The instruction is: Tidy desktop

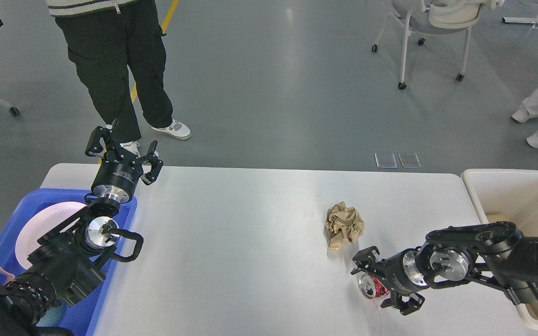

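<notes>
The white-grey desktop [231, 242] holds a crumpled brown paper ball [343, 226] and a crushed red can [368, 286] with its silver top facing me, right of centre near the front. My right gripper [371, 284] is low over the desktop, open, with one finger on each side of the can; most of the can's red body is hidden behind it. My left gripper [122, 149] is open and empty, held up over the desktop's far left corner.
A blue plastic tray [26, 198] at the left edge holds a pink plate [40, 224]. A cream-white bin [507, 179] stands off the right edge. A person [119, 70] stands beyond the far left corner. A chair [428, 28] is further back.
</notes>
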Robot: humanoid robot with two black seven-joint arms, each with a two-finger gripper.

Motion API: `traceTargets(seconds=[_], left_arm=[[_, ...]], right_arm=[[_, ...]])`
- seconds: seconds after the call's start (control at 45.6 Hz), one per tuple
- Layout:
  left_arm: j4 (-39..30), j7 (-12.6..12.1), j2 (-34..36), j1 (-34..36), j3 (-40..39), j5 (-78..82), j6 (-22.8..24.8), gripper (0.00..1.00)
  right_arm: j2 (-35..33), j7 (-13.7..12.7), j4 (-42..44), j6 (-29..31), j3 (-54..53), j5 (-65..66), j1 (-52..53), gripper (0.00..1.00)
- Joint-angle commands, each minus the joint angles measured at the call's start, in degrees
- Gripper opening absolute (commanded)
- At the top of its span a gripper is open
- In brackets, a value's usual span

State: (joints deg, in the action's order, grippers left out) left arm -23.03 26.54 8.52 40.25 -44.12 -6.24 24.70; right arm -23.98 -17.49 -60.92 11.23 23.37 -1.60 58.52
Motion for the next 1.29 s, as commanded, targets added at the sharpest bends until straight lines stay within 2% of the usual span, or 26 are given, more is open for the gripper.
traceTargets(seconds=[0.0,0.329,0.372,0.416,0.46,0.548,0.613,0.679,0.745,0.898,1.008,1.161,1.271], left_arm=[[0.0,0.0,-0.08,0.0,0.0,0.0,0.0,0.98],[0.0,0.0,0.01,0.0,0.0,0.0,0.0,0.98],[0.0,0.0,0.01,0.0,0.0,0.0,0.0,0.98],[0.0,0.0,0.01,0.0,0.0,0.0,0.0,0.98],[0.0,0.0,0.01,0.0,0.0,0.0,0.0,0.98],[0.0,0.0,0.01,0.0,0.0,0.09,-0.09,0.98],[0.0,0.0,0.01,0.0,0.0,0.0,0.0,0.98],[0.0,0.0,0.01,0.0,0.0,0.0,-0.09,0.98],[0.0,0.0,0.01,0.0,0.0,0.0,0.0,0.98],[0.0,0.0,0.01,0.0,0.0,0.0,0.0,0.98],[0.0,0.0,0.01,0.0,0.0,0.0,0.0,0.98],[0.0,0.0,0.01,0.0,0.0,0.0,0.0,0.98],[0.0,0.0,0.01,0.0,0.0,0.0,0.0,0.98]], right_arm=[[0.08,0.0,0.18,-1.3,0.1,0.01,-0.07,0.99],[0.25,-0.09,1.86,-2.09,0.1,-0.07,-0.16,0.98],[0.25,0.0,1.86,-2.18,0.01,-0.07,-0.16,0.94],[0.25,0.0,1.86,-2.18,0.1,-0.07,-0.16,0.86],[0.16,0.0,1.86,-2.18,0.18,-0.07,-0.24,0.74],[0.08,-0.09,1.86,-2.18,0.45,0.01,-0.24,0.44],[0.08,-0.09,1.86,-2.18,0.45,0.37,-0.33,0.33],[0.08,-0.18,1.86,-2.09,0.45,0.37,-0.33,0.12],[-0.1,-0.09,1.77,-2.0,0.45,0.37,-0.25,0.0],[-0.54,-0.35,1.24,-2.88,0.36,0.37,0.19,0.0],[-3.26,-0.35,0.1,-2.62,0.53,0.28,1.33,0.0],[-13.26,-0.53,-9.29,-1.22,3.25,1.24,8.44,0.0],[-21.09,-0.53,-16.5,4.49,10.8,4.14,23.36,0.0]])
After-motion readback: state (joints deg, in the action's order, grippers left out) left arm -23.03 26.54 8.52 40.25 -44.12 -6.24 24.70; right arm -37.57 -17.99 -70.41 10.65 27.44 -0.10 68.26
